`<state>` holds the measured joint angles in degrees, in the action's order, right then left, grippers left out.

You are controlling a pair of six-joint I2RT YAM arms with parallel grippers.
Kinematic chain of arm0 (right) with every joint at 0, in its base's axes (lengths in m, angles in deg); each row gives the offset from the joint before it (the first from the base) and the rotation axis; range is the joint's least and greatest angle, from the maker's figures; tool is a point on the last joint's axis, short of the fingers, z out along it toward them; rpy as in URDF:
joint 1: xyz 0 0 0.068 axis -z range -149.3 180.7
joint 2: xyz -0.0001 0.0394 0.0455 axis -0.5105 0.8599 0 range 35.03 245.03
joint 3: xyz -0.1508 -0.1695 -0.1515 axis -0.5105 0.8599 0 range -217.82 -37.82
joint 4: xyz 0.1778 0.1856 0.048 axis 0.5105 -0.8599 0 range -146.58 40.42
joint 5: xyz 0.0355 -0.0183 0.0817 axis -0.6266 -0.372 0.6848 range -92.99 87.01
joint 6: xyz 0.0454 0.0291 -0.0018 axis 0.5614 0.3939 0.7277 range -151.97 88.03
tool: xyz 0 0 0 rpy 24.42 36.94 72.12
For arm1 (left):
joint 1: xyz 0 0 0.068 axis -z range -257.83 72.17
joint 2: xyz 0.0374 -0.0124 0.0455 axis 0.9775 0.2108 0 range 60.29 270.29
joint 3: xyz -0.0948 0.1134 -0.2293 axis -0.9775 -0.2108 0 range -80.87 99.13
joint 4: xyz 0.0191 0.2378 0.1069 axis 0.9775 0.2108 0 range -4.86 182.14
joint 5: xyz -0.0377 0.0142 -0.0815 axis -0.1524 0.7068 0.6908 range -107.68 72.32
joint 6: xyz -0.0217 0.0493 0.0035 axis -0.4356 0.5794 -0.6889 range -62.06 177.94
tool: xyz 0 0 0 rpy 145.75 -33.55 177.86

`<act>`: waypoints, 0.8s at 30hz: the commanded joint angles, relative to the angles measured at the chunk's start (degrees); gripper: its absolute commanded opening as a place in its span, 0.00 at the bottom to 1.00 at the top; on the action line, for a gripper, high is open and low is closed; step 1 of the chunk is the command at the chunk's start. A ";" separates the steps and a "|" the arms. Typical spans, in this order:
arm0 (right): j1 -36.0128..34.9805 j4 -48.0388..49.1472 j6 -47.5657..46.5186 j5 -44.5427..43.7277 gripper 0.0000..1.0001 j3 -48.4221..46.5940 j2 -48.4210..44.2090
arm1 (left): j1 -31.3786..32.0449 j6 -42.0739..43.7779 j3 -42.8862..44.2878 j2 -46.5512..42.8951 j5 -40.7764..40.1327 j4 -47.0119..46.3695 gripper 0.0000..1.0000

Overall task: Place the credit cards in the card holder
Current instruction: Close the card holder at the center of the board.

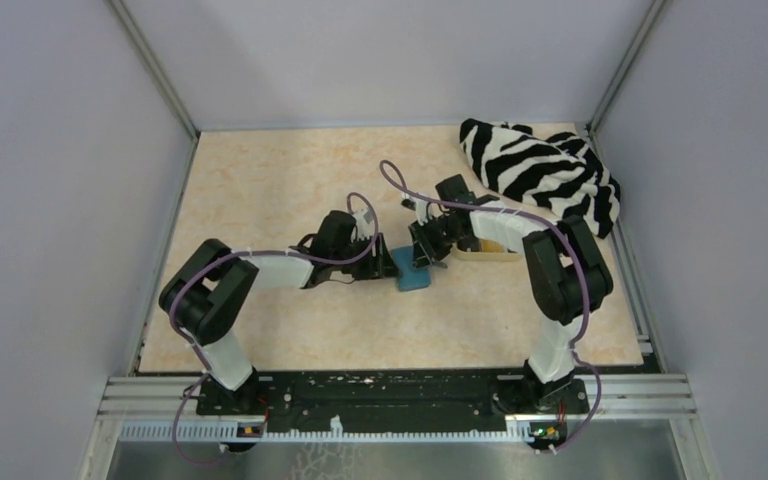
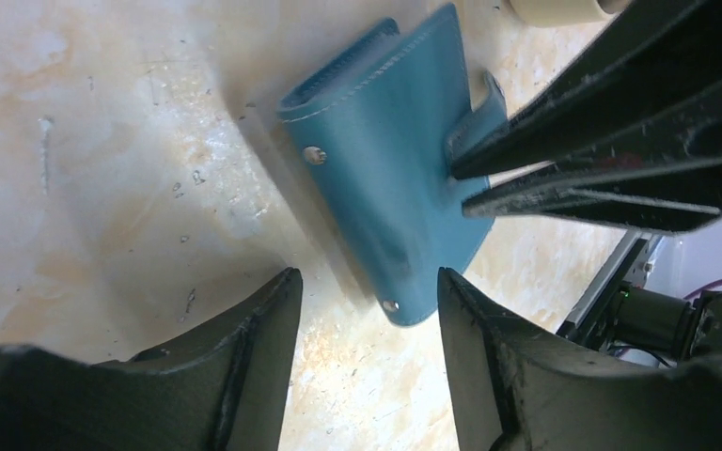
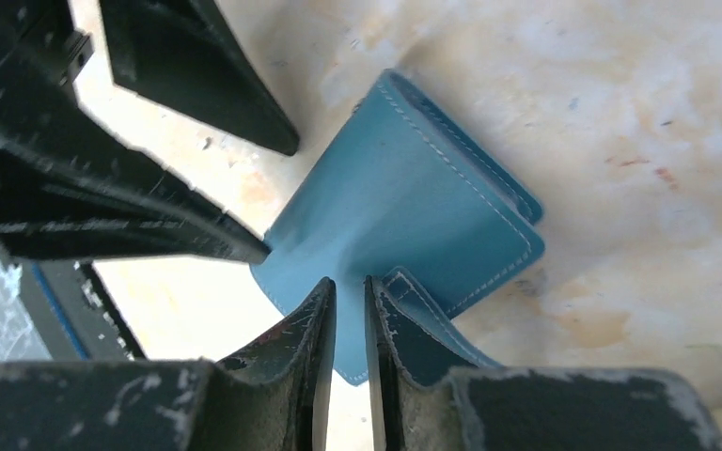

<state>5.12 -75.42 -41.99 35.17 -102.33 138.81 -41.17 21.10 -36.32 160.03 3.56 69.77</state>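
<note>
Both arms reach to the middle, bent low. The left hand (image 2: pixel 367 282) has its fingers apart; the right hand (image 3: pixel 350 287) is slightly open at the card holder (image 3: pixel 414 197).

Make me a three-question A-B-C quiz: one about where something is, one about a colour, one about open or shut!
1. Where is the striped cloth? A. far right corner B. near left corner C. under the arms
2. The card holder is which colour? A. red B. teal C. yellow
3. The left gripper is: A. shut on cloth B. open C. shut on a card
Answers: A, it lies bunched at the far right; B, both wrist views show teal; B, its fingers stand apart, empty.
</note>
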 commanded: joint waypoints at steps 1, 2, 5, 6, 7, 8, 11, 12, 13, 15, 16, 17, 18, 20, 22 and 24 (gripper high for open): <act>0.27 -1.87 -1.89 -8.00 0.18 -3.70 1.32 | -0.90 -0.34 -0.94 0.89 2.97 -3.60 0.63; 0.25 -2.32 -2.11 -8.22 0.18 -3.89 1.68 | -1.32 -1.51 -1.17 1.52 4.69 -5.03 0.64; 0.27 -3.26 -2.52 -8.53 0.17 -4.41 2.64 | -1.90 -3.74 -2.01 3.61 7.65 -8.69 0.66; 0.26 -3.42 -2.62 -8.53 0.17 -4.50 3.00 | -1.94 -4.45 -2.13 4.26 8.45 -9.75 0.66; 0.31 -3.52 -2.59 -8.50 0.17 -4.55 3.19 | -1.95 -5.46 -2.37 5.05 9.54 -11.18 0.66; 0.33 -3.61 -2.55 -8.39 0.17 -4.61 3.39 | -1.95 -6.84 -2.68 5.86 10.68 -13.23 0.66; 0.59 -4.14 -2.40 -7.00 0.17 -4.89 4.22 | -1.85 -11.27 -3.77 8.65 12.36 -20.12 0.71; 0.74 -4.29 -2.33 -6.69 0.16 -4.99 4.49 | -1.79 -12.53 -4.02 9.37 12.14 -21.66 0.71; 0.86 -4.45 -2.29 -6.57 0.16 -5.02 4.61 | -1.64 -13.58 -4.30 9.95 11.63 -22.70 0.71; 1.20 -4.46 -2.21 -6.32 0.16 -5.03 4.80 | -1.07 -15.22 -4.62 10.92 9.28 -24.12 0.70; 1.31 -4.55 -2.13 -6.07 0.16 -5.10 4.88 | -0.64 -15.93 -4.69 11.37 8.14 -24.66 0.70; 1.40 -4.62 -2.11 -5.87 0.16 -5.12 4.97 | -0.19 -16.78 -4.82 11.88 6.89 -25.36 0.69; 1.48 -4.67 -2.03 -5.65 0.15 -5.18 5.04 | 0.24 -17.65 -4.92 12.47 5.89 -25.99 0.69; 1.50 -4.89 -1.95 -5.25 0.15 -5.27 5.18 | 0.88 -19.48 -5.11 13.85 4.05 -28.09 0.66; 1.55 -5.06 -1.93 -4.83 0.15 -5.37 5.24 | 1.24 -21.12 -5.47 15.10 2.71 -30.95 0.60; 1.66 -5.17 -1.87 -4.31 0.15 -5.46 5.03 | 1.35 -22.01 -5.58 16.15 1.90 -32.99 0.49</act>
<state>6.60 -79.66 -42.86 32.67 -106.99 141.72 -41.14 2.00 -40.16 172.12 10.31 38.78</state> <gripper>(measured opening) 0.154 0.561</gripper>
